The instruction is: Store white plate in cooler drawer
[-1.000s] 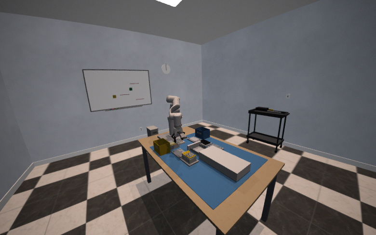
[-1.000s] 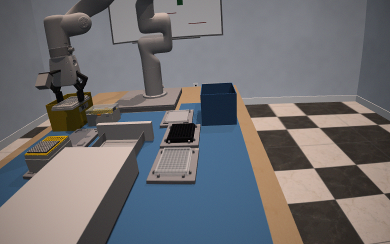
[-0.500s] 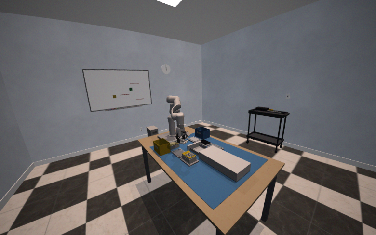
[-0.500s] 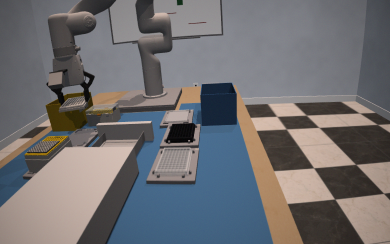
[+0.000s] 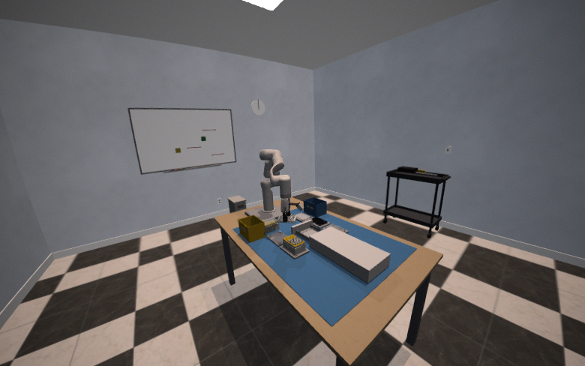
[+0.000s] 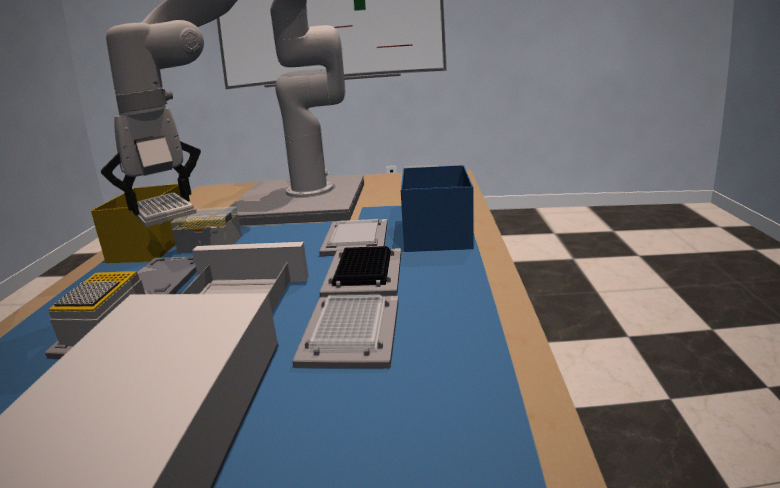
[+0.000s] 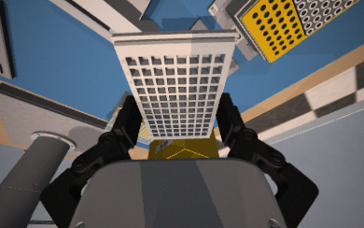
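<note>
We see our pincer gripping the white plate above the bench, yellow bin just behind.

On my tabletop stand a yellow bin and a blue bin, well apart.
</note>
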{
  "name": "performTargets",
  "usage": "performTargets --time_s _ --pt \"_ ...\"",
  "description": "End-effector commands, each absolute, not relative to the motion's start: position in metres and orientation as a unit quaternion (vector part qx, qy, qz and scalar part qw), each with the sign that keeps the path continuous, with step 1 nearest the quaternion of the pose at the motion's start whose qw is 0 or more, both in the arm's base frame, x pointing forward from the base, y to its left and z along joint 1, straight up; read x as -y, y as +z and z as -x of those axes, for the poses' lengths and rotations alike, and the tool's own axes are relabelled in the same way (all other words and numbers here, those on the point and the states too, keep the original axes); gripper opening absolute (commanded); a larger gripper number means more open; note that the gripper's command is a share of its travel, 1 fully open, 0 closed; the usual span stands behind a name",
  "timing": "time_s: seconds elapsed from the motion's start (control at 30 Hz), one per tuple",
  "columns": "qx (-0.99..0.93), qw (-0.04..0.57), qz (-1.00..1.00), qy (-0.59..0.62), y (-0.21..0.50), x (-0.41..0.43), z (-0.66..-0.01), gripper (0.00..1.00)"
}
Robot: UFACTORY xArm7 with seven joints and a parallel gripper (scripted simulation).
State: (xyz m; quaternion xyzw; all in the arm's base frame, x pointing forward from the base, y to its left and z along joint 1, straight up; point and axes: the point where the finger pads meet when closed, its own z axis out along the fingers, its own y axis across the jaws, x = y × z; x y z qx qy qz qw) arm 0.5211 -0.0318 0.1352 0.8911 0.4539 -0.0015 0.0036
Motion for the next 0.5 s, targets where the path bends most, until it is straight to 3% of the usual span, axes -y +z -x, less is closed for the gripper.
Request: performTargets --time_s 0.0,0.47 --pt "-0.531 0.001 -0.848 0.002 0.137 0.019 -0.526 0.00" --pt "-0.688 0.001 -0.725 0.001 0.137 -0.012 -0.535 0.00"
